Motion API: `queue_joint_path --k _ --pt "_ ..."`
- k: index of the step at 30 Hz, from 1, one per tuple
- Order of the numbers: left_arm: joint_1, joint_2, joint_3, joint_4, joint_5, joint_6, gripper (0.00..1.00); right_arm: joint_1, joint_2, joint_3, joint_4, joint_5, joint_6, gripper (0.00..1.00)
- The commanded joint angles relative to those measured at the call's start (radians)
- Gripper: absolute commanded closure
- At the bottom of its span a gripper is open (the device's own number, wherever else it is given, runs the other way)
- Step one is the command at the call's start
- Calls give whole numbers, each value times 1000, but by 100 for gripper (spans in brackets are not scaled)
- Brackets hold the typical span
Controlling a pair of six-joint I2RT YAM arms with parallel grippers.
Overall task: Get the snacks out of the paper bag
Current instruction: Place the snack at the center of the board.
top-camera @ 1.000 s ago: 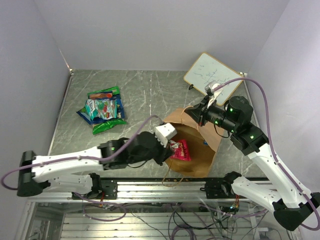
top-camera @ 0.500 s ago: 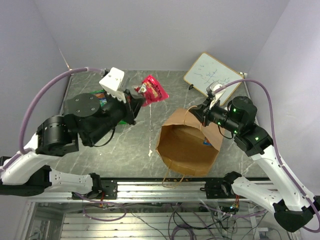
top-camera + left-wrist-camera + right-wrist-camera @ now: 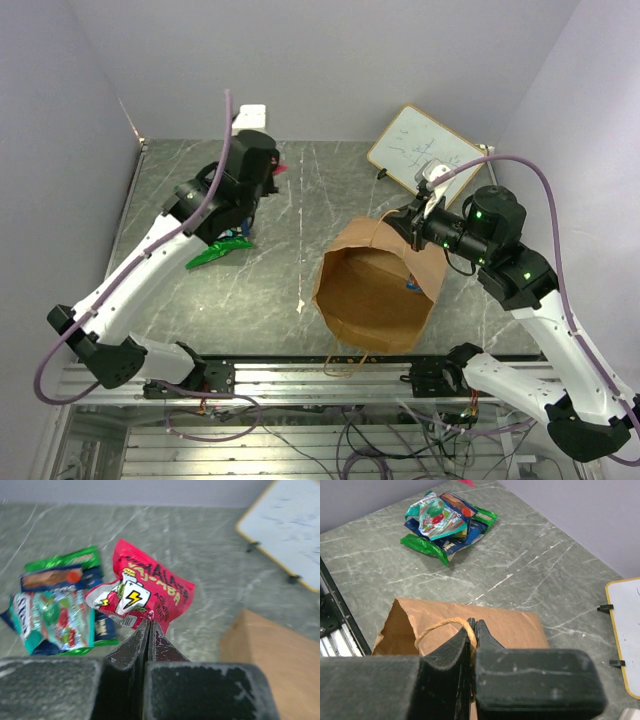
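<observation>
a second ago the left end effector [image 3: 149,624] is down at the mouth of the paper bag [image 3: 372,318]; now it reaches over the far left of the desk [image 3: 300,210], by the pile of snacks [image 3: 57,605]. the red packet [image 3: 147,592] it pinches is out of the bag. from above only a pink sliver shows, so its height is unclear.

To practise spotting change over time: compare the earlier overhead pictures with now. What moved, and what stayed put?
The left claw, shut on the red packet, lifted it out of the paper bag and carried it left to the snack pile. The right claw stayed pinched on the bag's handle; bag, pile and whiteboard unmoved.
</observation>
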Motion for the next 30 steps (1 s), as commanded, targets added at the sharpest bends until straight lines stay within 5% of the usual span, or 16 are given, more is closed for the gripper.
queue_joint_path --k 1,10,30 --pt "226 -25 -113 71 119 -54 93 4 -32 10 17 -12 31 100" --pt "529 26 -310 181 264 -37 93 4 -66 3 -10 -8 46 100" --pt "619 65 -612 259 307 -95 93 5 -70 -3 5 3 72 100"
